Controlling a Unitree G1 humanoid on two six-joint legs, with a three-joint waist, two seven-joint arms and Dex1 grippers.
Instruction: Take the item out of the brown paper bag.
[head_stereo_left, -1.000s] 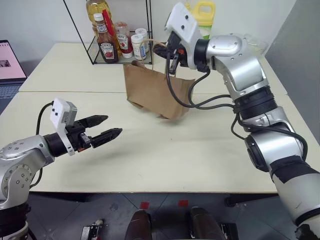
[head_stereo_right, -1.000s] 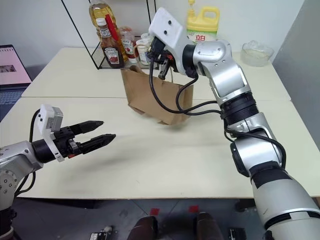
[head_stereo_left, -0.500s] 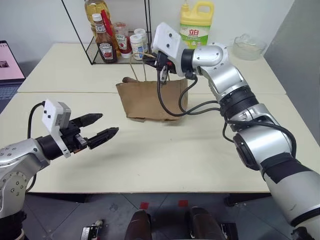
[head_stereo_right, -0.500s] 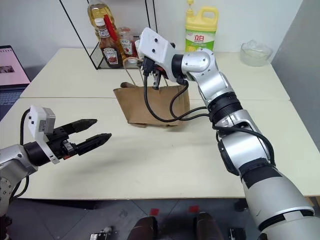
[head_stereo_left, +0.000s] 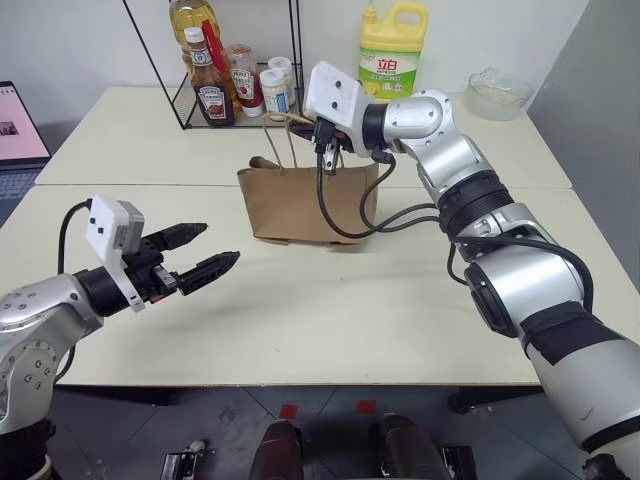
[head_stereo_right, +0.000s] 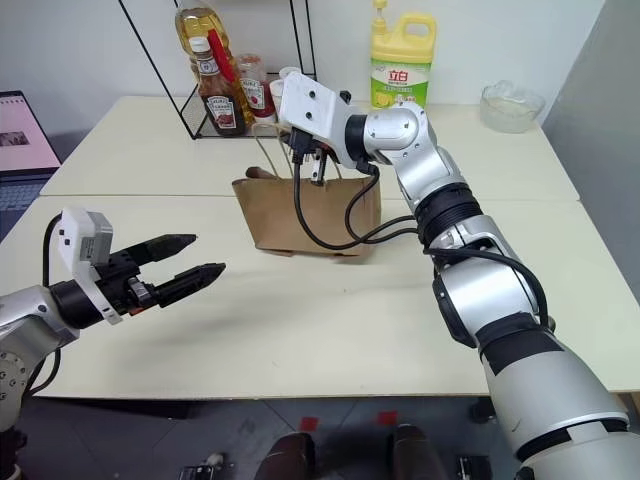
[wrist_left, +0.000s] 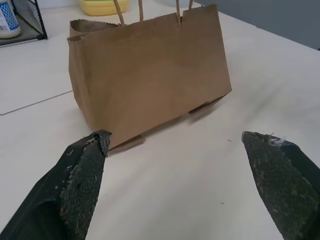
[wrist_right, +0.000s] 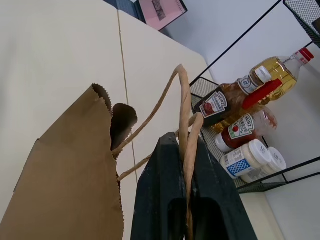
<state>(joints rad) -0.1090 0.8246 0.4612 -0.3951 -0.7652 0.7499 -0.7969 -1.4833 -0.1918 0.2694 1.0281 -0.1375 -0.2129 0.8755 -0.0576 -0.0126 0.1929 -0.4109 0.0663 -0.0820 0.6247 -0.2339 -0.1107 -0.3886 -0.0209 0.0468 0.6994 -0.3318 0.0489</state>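
Ketchup bottle (head_stereo_left: 213, 98) — Heinz label; yellow jug (head_stereo_left: 392, 50) — red Chinese "立白" on green label.

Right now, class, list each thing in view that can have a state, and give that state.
Bag: upright on the table, top open, handles pinched.
Left hand: open, empty, short of the bag.
Right hand: shut on the handles.
Ketchup bottle: upright, capped.
Jug: upright, capped.

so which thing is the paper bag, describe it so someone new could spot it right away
On the cream table, look just in front of the black wire rack of sauce bottles. The bag stands there upright, plain creased brown paper, with thin cord handles pinched in the right gripper. It is the only paper thing; everything near it is a bottle or jug.
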